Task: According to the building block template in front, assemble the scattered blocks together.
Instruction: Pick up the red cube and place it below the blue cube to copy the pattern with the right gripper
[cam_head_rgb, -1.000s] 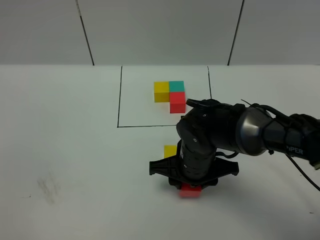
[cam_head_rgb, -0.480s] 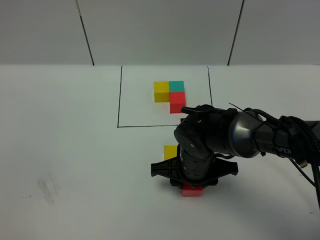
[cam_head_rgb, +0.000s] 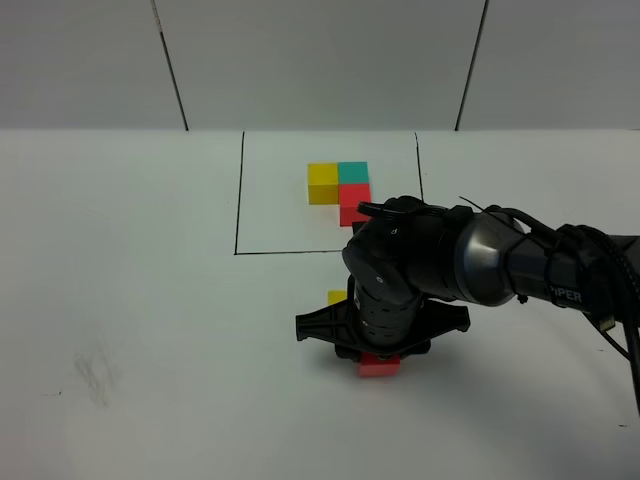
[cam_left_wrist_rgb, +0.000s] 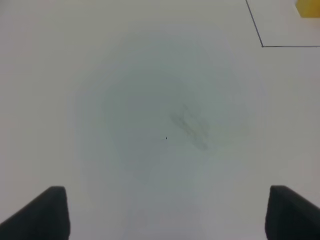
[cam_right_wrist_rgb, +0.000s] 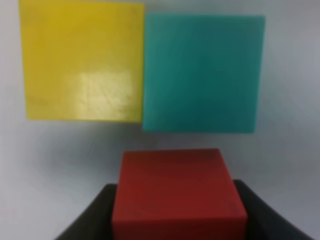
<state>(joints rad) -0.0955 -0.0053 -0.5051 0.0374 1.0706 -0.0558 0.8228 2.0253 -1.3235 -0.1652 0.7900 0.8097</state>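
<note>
Right gripper (cam_right_wrist_rgb: 177, 220) clamps red cube (cam_right_wrist_rgb: 177, 192) near yellow cube (cam_right_wrist_rgb: 82, 60) and teal cube (cam_right_wrist_rgb: 202, 72) (touching); left gripper (cam_left_wrist_rgb: 165, 215) spread.

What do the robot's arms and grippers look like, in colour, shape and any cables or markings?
The right arm is glossy black to dark grey, with rounded, bulky joints. Small white lettering sits near its far end, too small to read fully, and thin black cables loop beside it. The right gripper is black, with flat wing-like bars to both sides. Of the left gripper, only two dark matte fingertips show.
</note>
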